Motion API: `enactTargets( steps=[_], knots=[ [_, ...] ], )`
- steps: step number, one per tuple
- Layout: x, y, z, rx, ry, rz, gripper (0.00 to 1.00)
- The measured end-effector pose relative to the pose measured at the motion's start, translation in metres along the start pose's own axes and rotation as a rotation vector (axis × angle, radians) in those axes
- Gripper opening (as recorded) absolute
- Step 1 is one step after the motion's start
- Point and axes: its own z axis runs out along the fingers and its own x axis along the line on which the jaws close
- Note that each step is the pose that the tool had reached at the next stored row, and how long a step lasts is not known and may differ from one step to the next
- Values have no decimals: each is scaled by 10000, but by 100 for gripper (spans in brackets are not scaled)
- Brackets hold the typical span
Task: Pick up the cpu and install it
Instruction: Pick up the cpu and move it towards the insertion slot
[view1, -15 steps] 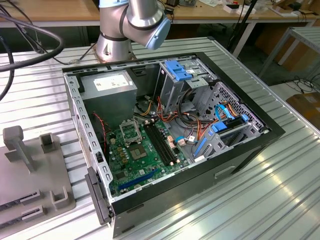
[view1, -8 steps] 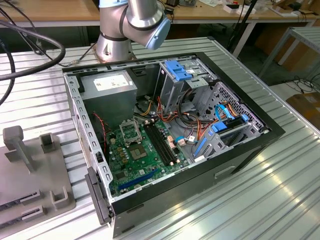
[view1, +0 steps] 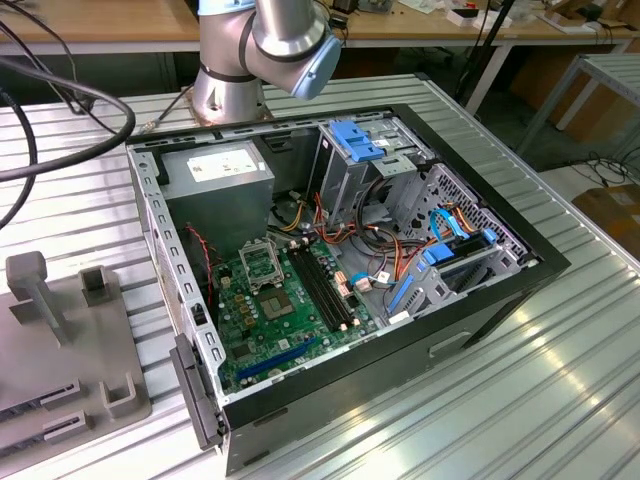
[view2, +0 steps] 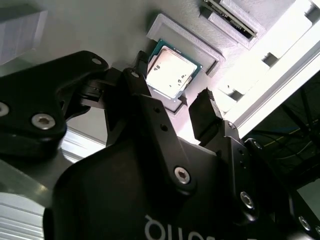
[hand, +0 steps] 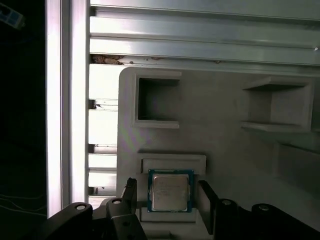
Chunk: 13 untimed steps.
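My gripper (hand: 168, 186) hangs released over the grey tray (hand: 225, 125), with its two black fingers (hand: 206, 200) spread to either side of the cpu (hand: 170, 194). The cpu lies flat in a raised cradle on that tray, silver top facing up. In the exterior view, the open computer case (view1: 480, 300) sits on the slatted metal table (view1: 560, 400), its green board (view1: 270, 320) exposed.

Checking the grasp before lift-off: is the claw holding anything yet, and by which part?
Nothing is held. The open claw straddles the cpu, which lies flat in its grey holder; a gap seems to show beside each finger.
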Motion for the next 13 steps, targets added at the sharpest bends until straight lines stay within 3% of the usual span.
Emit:
enactTargets(
  steps=[10, 13],
  knots=[
    [-2, -6, 45, 20, 1, 10, 60],
    [-2, -7, 57, 61, 3, 8, 60]
  ],
)
